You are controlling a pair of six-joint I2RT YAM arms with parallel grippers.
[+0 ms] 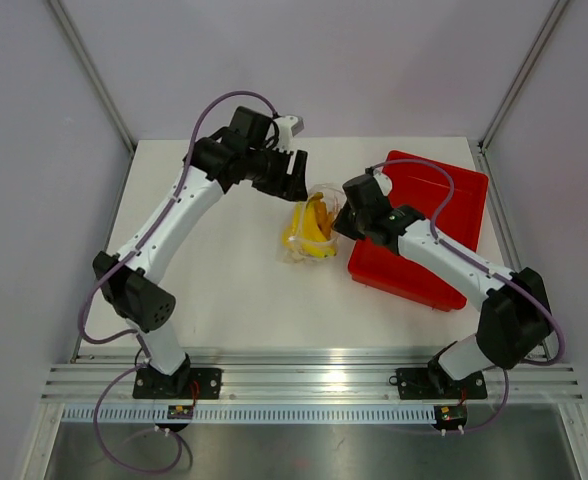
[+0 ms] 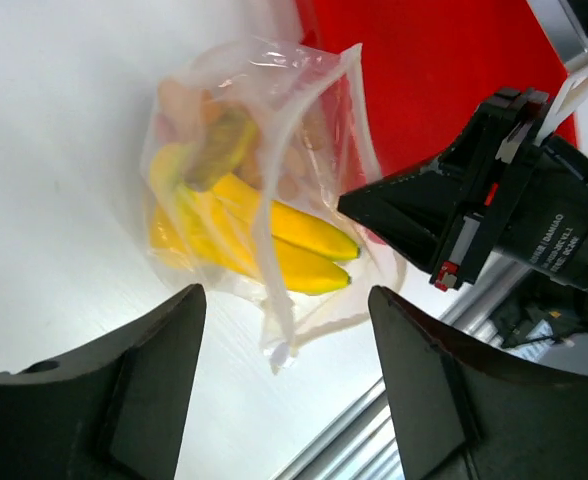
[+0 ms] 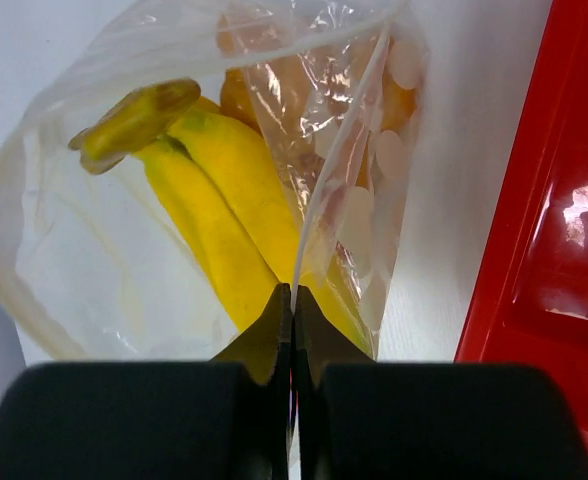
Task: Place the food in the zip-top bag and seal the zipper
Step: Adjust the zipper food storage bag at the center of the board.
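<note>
The zip-top bag [image 1: 311,232] lies mid-table with the food inside: a yellow banana bunch [image 3: 214,200] and orange-yellow knobbly pieces [image 3: 264,95]. My right gripper [image 3: 293,290] is shut on the bag's mouth edge, where the thin zipper strip [image 3: 339,160] rises from the jaws. In the top view the right gripper [image 1: 342,222] sits at the bag's right side. My left gripper [image 2: 285,292] is open, hovering by the bag's far side [image 1: 292,175]. The bag lies below its fingers [image 2: 144,380] without touching them. The bag's mouth gapes.
A red tray [image 1: 444,200] lies right of the bag, under the right arm, and it looks bare. White table surface [image 1: 214,290] spreads left and in front of the bag. A metal rail [image 1: 314,380] runs along the near edge.
</note>
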